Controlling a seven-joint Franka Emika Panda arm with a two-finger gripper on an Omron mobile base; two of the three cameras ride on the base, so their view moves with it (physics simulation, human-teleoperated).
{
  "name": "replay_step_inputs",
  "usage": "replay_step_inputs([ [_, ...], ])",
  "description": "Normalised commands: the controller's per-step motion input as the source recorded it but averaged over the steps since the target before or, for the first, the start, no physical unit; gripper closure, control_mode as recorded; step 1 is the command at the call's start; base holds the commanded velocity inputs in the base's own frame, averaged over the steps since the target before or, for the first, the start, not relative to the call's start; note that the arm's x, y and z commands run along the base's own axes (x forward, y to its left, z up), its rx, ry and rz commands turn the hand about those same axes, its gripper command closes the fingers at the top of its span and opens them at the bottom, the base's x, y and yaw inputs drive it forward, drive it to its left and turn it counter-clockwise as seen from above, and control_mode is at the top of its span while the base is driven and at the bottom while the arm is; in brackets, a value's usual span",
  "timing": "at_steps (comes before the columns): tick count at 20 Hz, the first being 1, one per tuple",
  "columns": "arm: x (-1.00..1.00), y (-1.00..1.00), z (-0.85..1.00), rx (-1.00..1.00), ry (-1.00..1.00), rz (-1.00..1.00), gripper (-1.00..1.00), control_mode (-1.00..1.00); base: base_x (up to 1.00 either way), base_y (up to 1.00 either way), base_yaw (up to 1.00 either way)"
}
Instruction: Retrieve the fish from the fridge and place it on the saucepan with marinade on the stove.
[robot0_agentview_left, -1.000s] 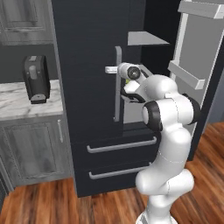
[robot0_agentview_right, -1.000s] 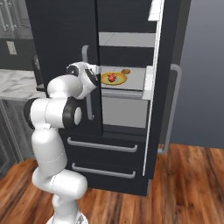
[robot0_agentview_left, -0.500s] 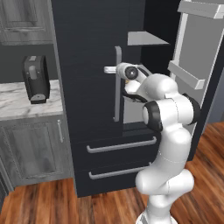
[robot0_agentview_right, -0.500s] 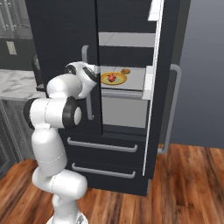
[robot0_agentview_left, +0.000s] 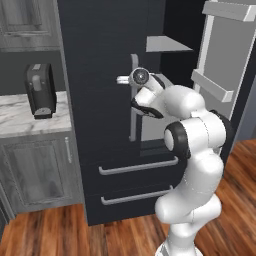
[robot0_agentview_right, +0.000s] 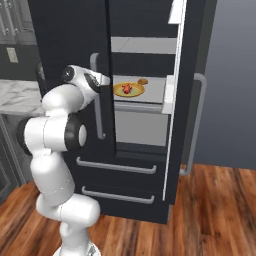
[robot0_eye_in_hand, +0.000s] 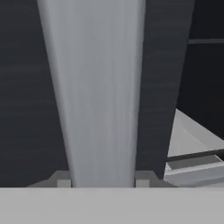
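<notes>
The fridge (robot0_agentview_left: 95, 60) stands with its right door (robot0_agentview_right: 172, 100) swung open and its left door just starting to open. On a light grey shelf the small red-orange fish (robot0_agentview_right: 127, 89) lies on a yellow-rimmed plate (robot0_agentview_right: 136, 93). My gripper (robot0_agentview_left: 132, 81) is at the upper part of the left door's long grey handle (robot0_agentview_left: 132, 112), shut on it. In the hand view the handle (robot0_eye_in_hand: 100, 96) runs up between my fingertips (robot0_eye_in_hand: 142, 178), and my gripper (robot0_eye_in_hand: 103, 180) clamps it from both sides. The saucepan with marinade and the stove are out of view.
A tiny brown round item (robot0_agentview_right: 143, 81) lies behind the plate. A black coffee machine (robot0_agentview_left: 40, 90) stands on the marble counter (robot0_agentview_left: 15, 120) to the left. Two drawers (robot0_agentview_left: 137, 167) sit below. The open door's handle (robot0_agentview_right: 196, 125) juts out at the right.
My hand has shifted slightly at the left door's handle, and the fingers have closed on it. The left door has started to open; the right door and the fish have not moved.
</notes>
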Motion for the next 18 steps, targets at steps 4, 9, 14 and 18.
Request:
replay_step_inputs([
  [4, -0.38, 0.44, 0.09, -0.04, 0.34, -0.15, 1.0, -1.0, 0.0, 0.0, 0.0],
  [9, -0.53, 0.53, 0.0, -0.05, 0.28, -0.17, 1.0, -1.0, 0.0, 0.0, 0.0],
  [14, -0.71, 0.52, -0.07, -0.01, 0.05, -0.18, 1.0, -1.0, 0.0, 0.0, 0.0],
  [18, -0.72, 0.63, -0.11, 0.0, 0.0, -0.2, 1.0, -1.0, 0.0, 0.0, 0.0],
])
